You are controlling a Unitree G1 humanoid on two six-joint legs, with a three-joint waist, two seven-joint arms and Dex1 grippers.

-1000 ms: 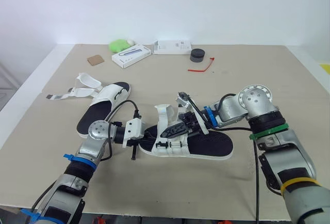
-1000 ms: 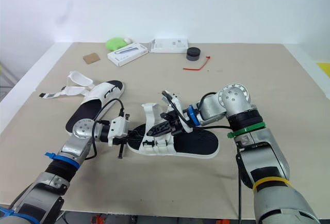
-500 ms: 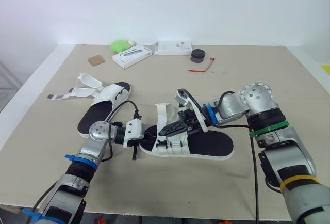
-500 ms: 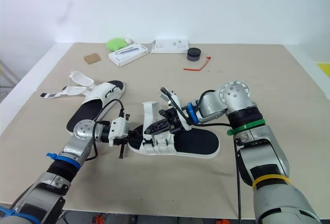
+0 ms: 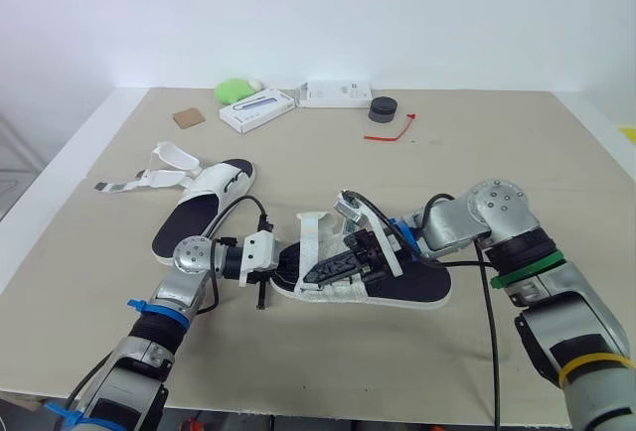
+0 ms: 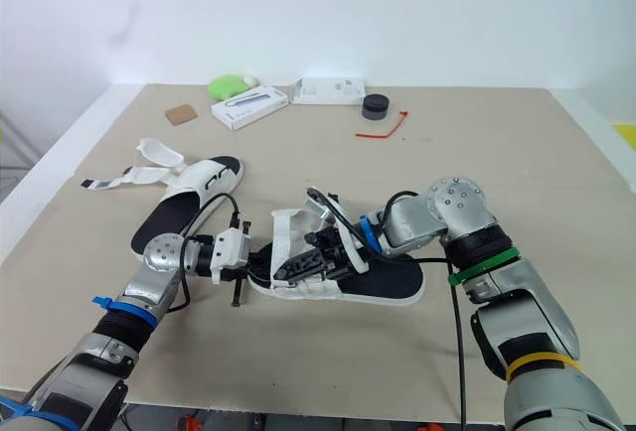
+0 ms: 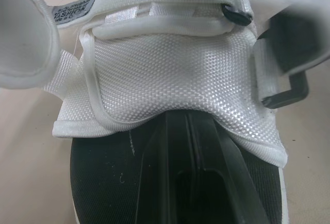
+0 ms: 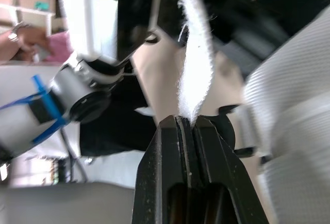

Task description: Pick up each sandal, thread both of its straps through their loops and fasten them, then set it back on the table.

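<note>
Right wrist view: pinched the fuzzy white strap tight in the shut right gripper. Found the near sandal flat on the table, lying left to right, heel toward the right arm. Pushed the left gripper, fingers together, under the toe band. Saw the black loop close by, likely the right gripper's job.

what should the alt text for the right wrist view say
The right pincer is shut on a white strap, which rises from between its black fingers. Behind it is the left arm with a blue tie.
</note>
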